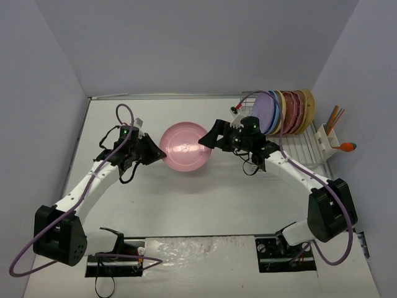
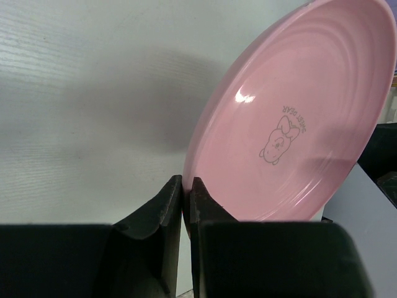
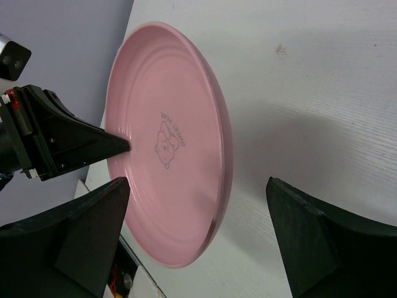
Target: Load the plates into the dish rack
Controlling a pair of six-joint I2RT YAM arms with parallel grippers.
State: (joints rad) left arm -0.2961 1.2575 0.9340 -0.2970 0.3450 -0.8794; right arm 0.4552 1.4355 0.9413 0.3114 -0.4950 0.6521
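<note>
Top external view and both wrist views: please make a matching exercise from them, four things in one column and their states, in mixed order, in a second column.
Things:
1. pink plate
2. left gripper
3. right gripper
4. lilac plate

States:
a. open, one finger on each side of the pink plate's edge
b. standing upright in the dish rack
c. shut on the pink plate's rim
d. tilted, between the two arms

Pairs: 1-d, 2-c, 3-a, 4-b
</note>
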